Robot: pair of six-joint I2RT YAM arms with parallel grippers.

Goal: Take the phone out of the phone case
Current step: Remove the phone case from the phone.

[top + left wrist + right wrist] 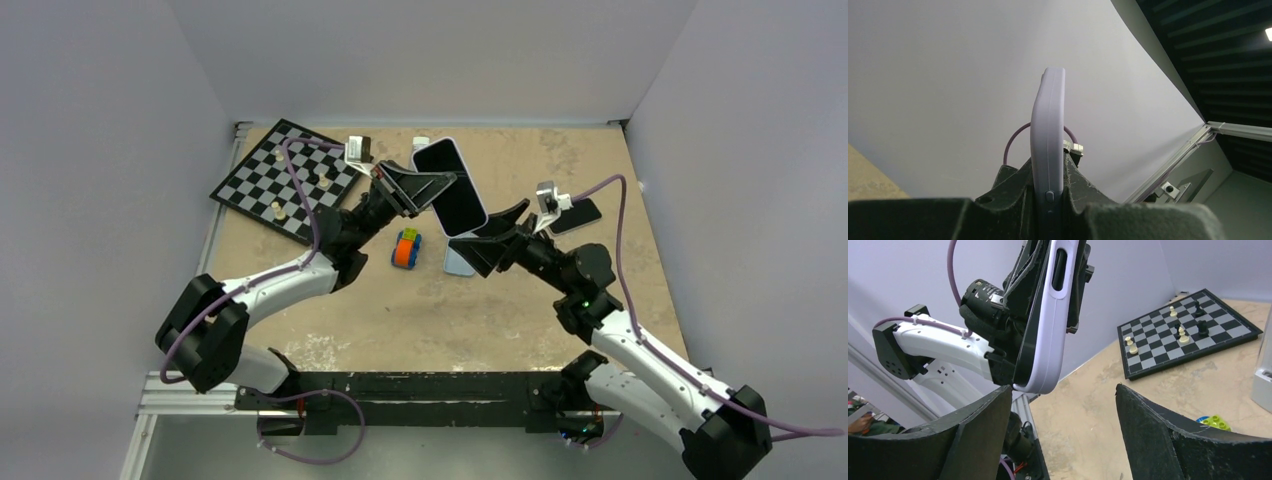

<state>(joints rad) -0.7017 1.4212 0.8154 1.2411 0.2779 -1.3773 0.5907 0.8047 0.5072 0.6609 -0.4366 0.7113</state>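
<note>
The phone, black screen up, sits in a lavender case (450, 186) and is held tilted above the table. My left gripper (432, 190) is shut on its front and back faces; in the left wrist view the case edge (1048, 135) rises straight from between the fingers (1013, 185). My right gripper (497, 232) is open just below the phone's lower end. In the right wrist view the case's bottom corner (1044, 355) hangs right above my left fingertip (998, 400), and the wide gap of that gripper (1063, 395) is empty.
A chessboard (285, 180) with several pieces lies at the back left. An orange, blue and green toy (405, 248) and a pale flat object (458, 260) lie under the grippers. A black phone-like slab (578, 215) lies to the right.
</note>
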